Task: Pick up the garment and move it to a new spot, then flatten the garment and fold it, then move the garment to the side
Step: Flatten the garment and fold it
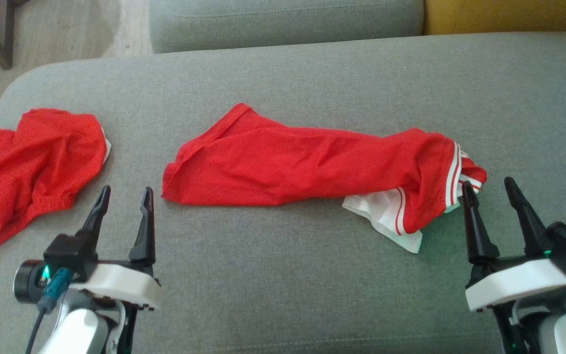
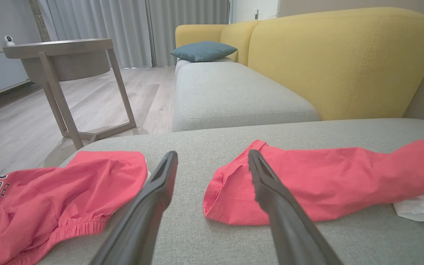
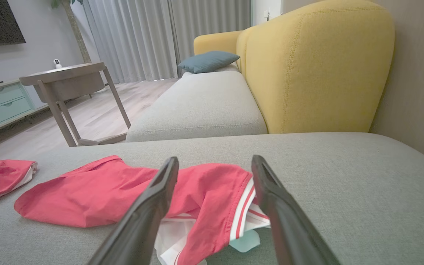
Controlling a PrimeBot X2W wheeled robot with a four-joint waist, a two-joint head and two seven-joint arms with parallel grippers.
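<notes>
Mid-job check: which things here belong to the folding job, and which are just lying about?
In the job: red garment with white stripes, likely; left tool and right tool, both open; grey seat it lies on.
Lying about: second red garment at the left; side table; blue cushion; yellow backrest.

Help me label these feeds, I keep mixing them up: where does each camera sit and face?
Head view: on the head, looking down at the grey seat and long red garment; left gripper and right gripper show, open.
Left wrist view: on the left wrist, low, facing the garment's open end; own fingers show.
Right wrist view: on the right wrist, low, facing its striped end; own fingers show.
Shared: both wrist views include the yellow sofa back and side table.
</notes>
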